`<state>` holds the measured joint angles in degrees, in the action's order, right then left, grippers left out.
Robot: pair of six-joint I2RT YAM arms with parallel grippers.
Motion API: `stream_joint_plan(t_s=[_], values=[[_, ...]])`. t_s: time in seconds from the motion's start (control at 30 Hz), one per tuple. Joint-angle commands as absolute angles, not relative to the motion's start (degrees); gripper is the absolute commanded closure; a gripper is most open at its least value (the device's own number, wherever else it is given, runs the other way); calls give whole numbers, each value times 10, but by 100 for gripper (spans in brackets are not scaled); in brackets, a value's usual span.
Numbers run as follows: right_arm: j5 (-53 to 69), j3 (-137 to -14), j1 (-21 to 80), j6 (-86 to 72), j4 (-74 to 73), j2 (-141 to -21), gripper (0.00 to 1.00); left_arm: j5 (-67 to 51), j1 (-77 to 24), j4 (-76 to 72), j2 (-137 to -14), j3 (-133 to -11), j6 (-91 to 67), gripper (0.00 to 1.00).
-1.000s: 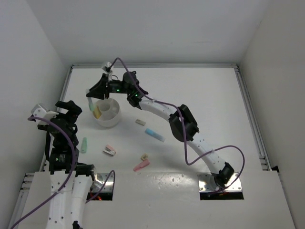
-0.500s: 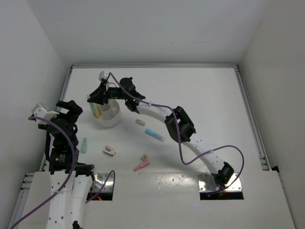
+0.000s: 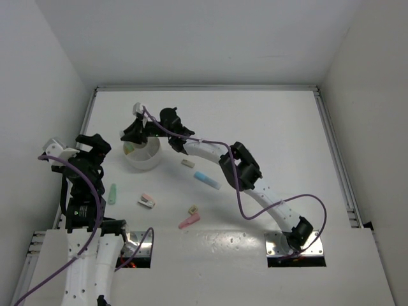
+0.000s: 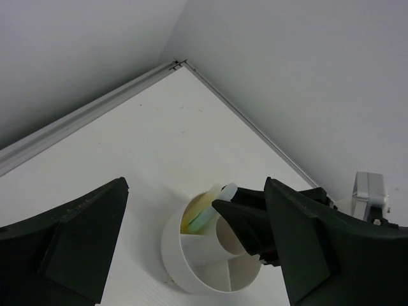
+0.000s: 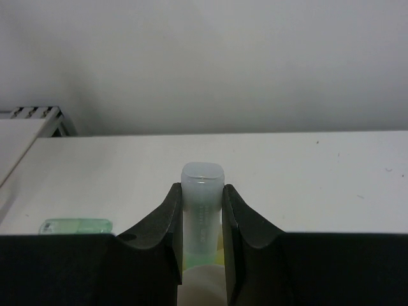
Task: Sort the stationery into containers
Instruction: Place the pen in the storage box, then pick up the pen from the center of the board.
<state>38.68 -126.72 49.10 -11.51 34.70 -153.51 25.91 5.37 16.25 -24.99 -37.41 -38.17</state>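
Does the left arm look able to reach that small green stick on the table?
Probably yes. The green stick lies alone, close beside the left arm, with nothing over it, and the left gripper is open. The right gripper is off at the white divided bowl.

Right hand (image 3: 130,136) blocks the bowl (image 3: 150,162) at its far-left rim.

On the white bench (image 3: 274,140), a small tan block (image 3: 187,163) and a light-blue stick (image 3: 206,180) lay right of the white round divided bowl (image 3: 145,164); a green stick (image 3: 113,193) and pink-white stapler-like piece (image 3: 146,201) lay before it. A pale translucent stick (image 5: 203,204) was held in the right gripper at the bowl.
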Motion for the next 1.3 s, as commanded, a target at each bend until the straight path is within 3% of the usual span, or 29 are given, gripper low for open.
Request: stream_joint_plan(t_s=[0.0,0.13,0.2,0.23,0.3,0.37,0.63,0.8,0.93,1.0,1.03,1.1,1.17,1.2,1.23,1.27], values=[[402,-1259,490,-88,360,-1519,96,253,61,147,-246,-380,-378,6],[402,-1252,490,-83,360,-1519,84,253,61,147,-246,-380,-378,6],[402,-1252,490,-83,360,-1519,66,253,61,147,-246,-380,-378,6],[402,-1252,490,-83,360,-1514,62,248,61,147,-246,-380,-378,6],[396,-1252,490,-83,360,-1513,36,248,61,147,-246,-380,-378,6],[390,-1259,490,-77,360,-1513,30,248,61,147,-246,-380,-378,6],[373,-1288,490,-72,344,-1471,28,248,61,147,-251,-380,-378,6],[320,-1311,482,-67,280,-1438,37,248,61,147,-251,-380,-378,6],[266,-1348,464,-35,142,-1400,53,248,61,147,-251,-380,-378,6],[240,-1361,456,0,43,-1362,91,248,61,147,-251,-380,-378,6],[210,-1368,451,21,2,-1348,100,243,61,147,-251,-380,-378,6],[180,-1335,451,82,-123,-1299,100,237,61,147,-251,-380,-378,6],[180,-1297,445,105,-147,-1262,100,237,61,147,-251,-380,-378,6],[190,-1269,445,124,-213,-1248,92,237,61,147,-251,-380,-378,6],[197,-1244,439,142,-245,-1233,77,237,61,147,-251,-380,-378,6],[207,-1211,439,184,-268,-1191,55,237,61,147,-251,-380,-378,6]])
